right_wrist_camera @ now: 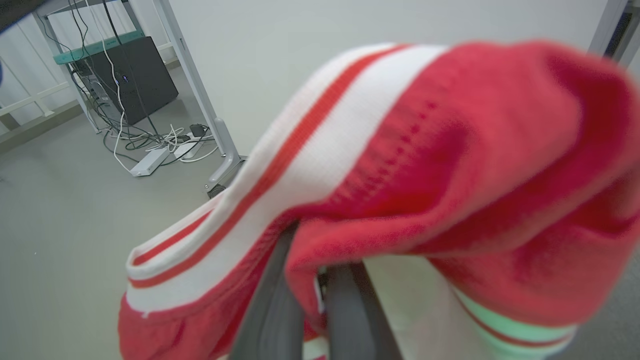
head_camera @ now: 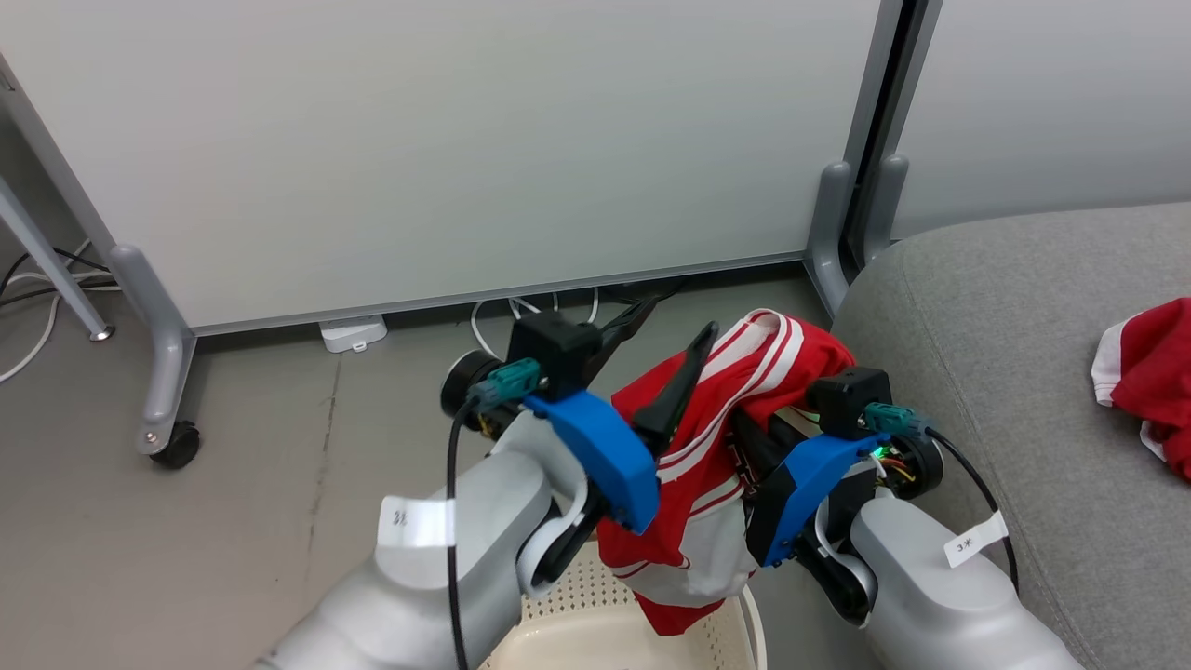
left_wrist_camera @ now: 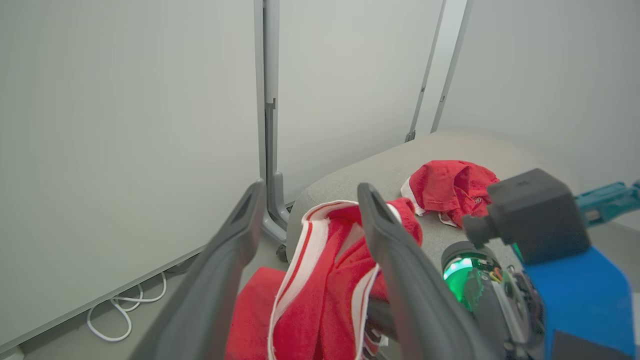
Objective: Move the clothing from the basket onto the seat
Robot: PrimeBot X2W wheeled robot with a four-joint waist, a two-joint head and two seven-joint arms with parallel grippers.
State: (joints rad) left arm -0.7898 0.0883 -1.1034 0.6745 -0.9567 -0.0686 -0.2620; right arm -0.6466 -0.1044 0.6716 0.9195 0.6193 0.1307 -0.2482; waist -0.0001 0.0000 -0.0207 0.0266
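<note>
Seat (head_camera: 1005,391), grey, fills right side of head view. Low at bottom centre, basket (head_camera: 595,633), cut by frame edge. Above it, just left of seat, hangs red striped garment (head_camera: 744,400). Second red garment (head_camera: 1149,381) lies on seat at right edge. Right gripper (right_wrist_camera: 316,280): jaws clamped on hanging garment. Left gripper (head_camera: 693,309): jaws apart, one finger in front of cloth.

Left tool (left_wrist_camera: 312,192) is seen with its two long dark fingers spread wide apart. A red white-striped fabric garment (left_wrist_camera: 320,300) is hung between them, lapped against one finger. A crumpled red garment (left_wrist_camera: 450,187) is laid on the grey upholstered seat cushion (left_wrist_camera: 370,167). A looped white cable (left_wrist_camera: 125,310) is seen on the floor.
</note>
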